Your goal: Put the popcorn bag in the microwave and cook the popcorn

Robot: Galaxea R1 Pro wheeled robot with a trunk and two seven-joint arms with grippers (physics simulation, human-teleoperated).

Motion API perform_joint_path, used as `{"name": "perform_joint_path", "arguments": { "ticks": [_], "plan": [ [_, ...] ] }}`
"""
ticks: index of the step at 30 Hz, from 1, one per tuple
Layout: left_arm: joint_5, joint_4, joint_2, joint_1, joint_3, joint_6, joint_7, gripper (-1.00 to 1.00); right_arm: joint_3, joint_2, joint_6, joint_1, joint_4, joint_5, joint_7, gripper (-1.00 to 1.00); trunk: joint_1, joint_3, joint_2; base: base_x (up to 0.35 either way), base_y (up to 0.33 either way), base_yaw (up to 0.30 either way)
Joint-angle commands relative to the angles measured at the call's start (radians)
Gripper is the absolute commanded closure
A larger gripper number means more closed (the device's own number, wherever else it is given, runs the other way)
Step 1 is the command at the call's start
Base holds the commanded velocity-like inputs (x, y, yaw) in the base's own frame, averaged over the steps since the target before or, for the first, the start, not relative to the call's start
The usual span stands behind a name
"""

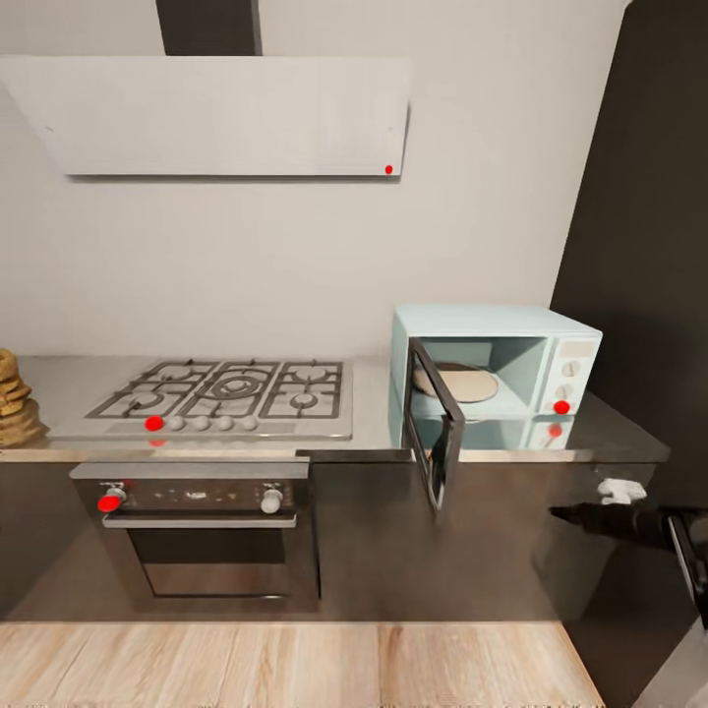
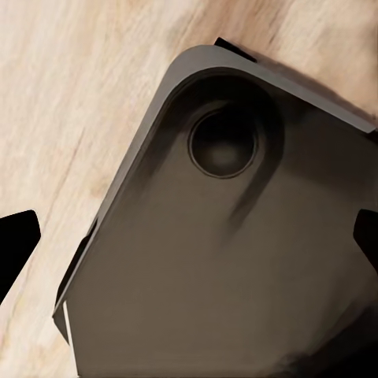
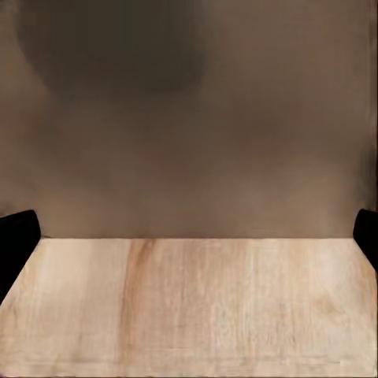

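Reaching forward with the right pincer (image 1: 575, 513) — fingers (image 3: 17, 240) spread, empty — risks striking the open door (image 1: 438, 433) of the microwave (image 1: 492, 379) above-left of it on the tabletop (image 1: 629, 438) — popcorn bag unseen.

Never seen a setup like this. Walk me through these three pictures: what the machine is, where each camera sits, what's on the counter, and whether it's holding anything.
These are simulator renders from a wheeled robot with two arms.

The head view looks down at a kitchen. On the grey countertop sit a gas hob, a mint-blue microwave with its door swung open and a turntable plate inside, and stacked brown items at the left edge that I cannot identify. An oven sits below the hob. The right arm's dark end effector reaches in low on the right.

The other two cameras ride on the wrists. The left one sees wood floor and a dark part of the robot; the right sees floor and a dark cabinet front. Both show wide-apart fingertips with nothing between them.
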Motion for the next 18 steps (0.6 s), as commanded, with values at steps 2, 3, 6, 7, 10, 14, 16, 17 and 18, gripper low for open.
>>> {"name": "perform_joint_path", "arguments": {
  "ticks": [2,3,6,7,10,14,16,17,18],
  "plan": [
    [-0.001,-0.001,-0.002,0.0,0.005,-0.003,0.002,-1.0,-0.006,-0.008,-0.044,0.047,0.03,0.012,0.01,-1.0,0.0,-0.001,-0.001,-0.275,0.0,0.0],
    [-0.001,-0.001,-0.001,0.0,0.005,-0.004,0.002,-1.0,-0.007,-0.006,-0.06,0.08,0.038,0.012,0.01,-1.0,0.0,-0.001,-0.001,-0.315,0.0,0.0],
    [-0.001,-0.001,0.0,0.0,0.006,-0.005,0.002,-1.0,-0.007,-0.002,-0.074,0.155,0.055,0.01,0.012,-1.0,0.0,-0.001,-0.001,-0.329,0.0,0.0],
    [0.0,-0.001,0.0,0.0,0.007,-0.005,0.002,-1.0,-0.007,0.0,-0.077,0.194,0.065,0.011,0.011,-1.0,0.0,-0.001,-0.001,-0.336,0.0,0.0],
    [0.004,-0.001,0.002,0.0,0.01,-0.005,0.002,-1.0,-0.007,0.002,-0.097,0.245,0.106,0.014,0.005,-1.0,0.0,-0.001,-0.001,-0.337,0.0,0.0],
    [0.011,0.0,0.004,0.0,0.014,-0.004,0.003,-1.0,-0.001,0.047,-0.338,0.271,0.514,0.095,-0.162,-1.0,0.0,-0.001,-0.001,-0.153,0.0,0.0],
    [0.013,0.001,0.005,0.0,0.016,-0.004,0.007,-1.0,0.002,0.112,-0.493,0.271,0.704,0.132,-0.312,-1.0,0.0,-0.001,-0.001,-0.01,0.0,0.0],
    [0.015,0.002,0.006,0.0,0.016,-0.004,0.011,-1.0,0.002,0.135,-0.538,0.271,0.816,0.156,-0.441,-1.0,0.0,-0.001,-0.001,-0.002,0.0,0.0],
    [0.015,0.002,0.006,0.0,0.016,-0.004,0.012,-1.0,0.001,0.141,-0.55,0.271,0.864,0.162,-0.506,-1.0,0.0,-0.001,-0.001,-0.001,0.0,0.0]
  ]
}}
